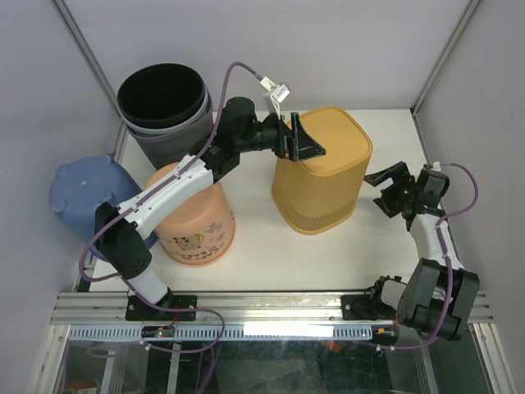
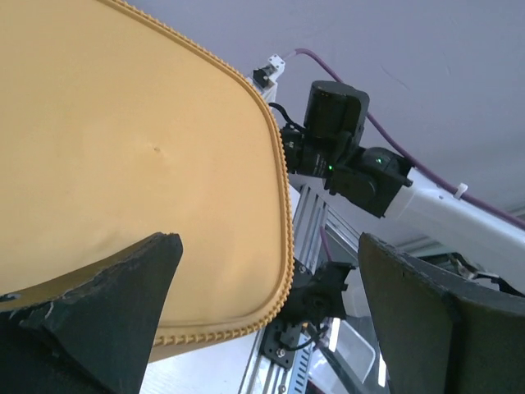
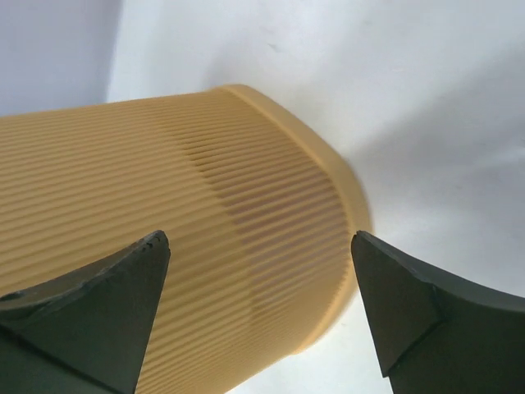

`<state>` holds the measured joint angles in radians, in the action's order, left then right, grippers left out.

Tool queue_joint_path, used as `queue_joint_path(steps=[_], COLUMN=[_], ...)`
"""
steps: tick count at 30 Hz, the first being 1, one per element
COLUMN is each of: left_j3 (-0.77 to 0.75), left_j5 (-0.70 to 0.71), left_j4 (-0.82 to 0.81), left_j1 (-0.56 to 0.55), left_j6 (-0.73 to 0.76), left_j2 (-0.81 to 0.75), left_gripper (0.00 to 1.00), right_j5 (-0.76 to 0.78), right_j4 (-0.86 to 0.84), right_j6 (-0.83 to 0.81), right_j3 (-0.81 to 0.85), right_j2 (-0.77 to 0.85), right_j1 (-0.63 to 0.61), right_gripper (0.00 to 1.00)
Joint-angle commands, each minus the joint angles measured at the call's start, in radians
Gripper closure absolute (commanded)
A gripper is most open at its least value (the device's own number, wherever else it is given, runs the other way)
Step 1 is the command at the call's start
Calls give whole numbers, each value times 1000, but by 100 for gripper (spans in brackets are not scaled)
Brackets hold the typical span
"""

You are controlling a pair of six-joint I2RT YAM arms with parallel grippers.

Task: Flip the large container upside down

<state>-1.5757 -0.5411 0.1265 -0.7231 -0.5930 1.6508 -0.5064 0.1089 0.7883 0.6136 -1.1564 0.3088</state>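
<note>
Four containers stand on the white table (image 1: 254, 263). The large yellow ribbed plastic container (image 1: 324, 176) sits at centre frame, closed face up. A peach printed tub (image 1: 197, 222), a blue tub (image 1: 82, 193) and a black-and-grey bin (image 1: 164, 103) are to the left. The left gripper (image 1: 297, 141) is at the yellow container's upper-left edge, jaws spread wide and gripping nothing. The right gripper (image 1: 387, 190), also wide open and empty, is just off its right side.
</note>
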Motion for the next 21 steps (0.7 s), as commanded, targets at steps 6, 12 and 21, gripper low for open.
queue_joint_path(steps=[6, 12, 21], left_j3=[10, -23, 94], left_j5=[-29, 105, 272], left_j4=[97, 224, 300], left_j1=[-18, -17, -16], left_j6=[-10, 93, 196], left_j2=[9, -95, -314], left_gripper=[1, 1, 1], right_j5=[240, 237, -63], right_j4=[328, 374, 388], right_j6=[-256, -266, -276], right_j3=[90, 123, 300], right_j2=[138, 329, 409], right_j1=[-4, -4, -8], right_gripper=[4, 4, 6])
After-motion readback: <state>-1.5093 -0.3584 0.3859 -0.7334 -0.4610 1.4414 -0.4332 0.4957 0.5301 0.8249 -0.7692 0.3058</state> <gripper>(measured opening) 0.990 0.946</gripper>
